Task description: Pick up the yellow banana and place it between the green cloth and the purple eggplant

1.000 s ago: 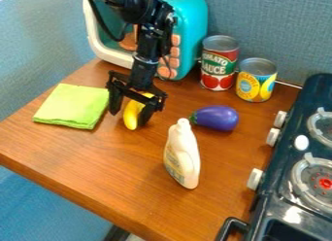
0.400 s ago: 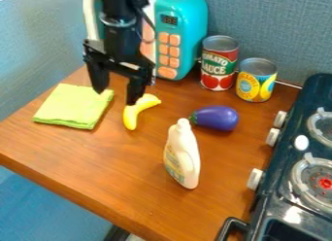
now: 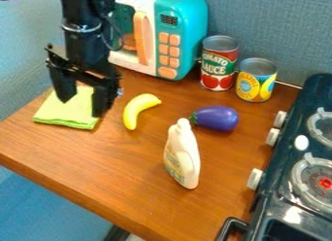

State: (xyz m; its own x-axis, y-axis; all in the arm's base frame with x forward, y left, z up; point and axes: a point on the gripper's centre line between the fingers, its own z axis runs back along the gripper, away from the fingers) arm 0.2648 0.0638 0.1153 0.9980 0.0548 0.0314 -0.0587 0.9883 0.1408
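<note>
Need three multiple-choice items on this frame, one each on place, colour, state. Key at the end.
1. What lies between the green cloth and the eggplant?
A) a tomato
B) the banana
C) a spoon

2. What colour is the bottle?
A) off-white
B) black
C) red

3. How is the gripper?
A) shut on the banana
B) shut on the eggplant
C) open and empty

Key:
1 B: the banana lies on bare wood, cloth to one side, eggplant to the other.
2 A: its body and cap are off-white.
3 C: the fingers are apart, with only the cloth seen between them.
</note>
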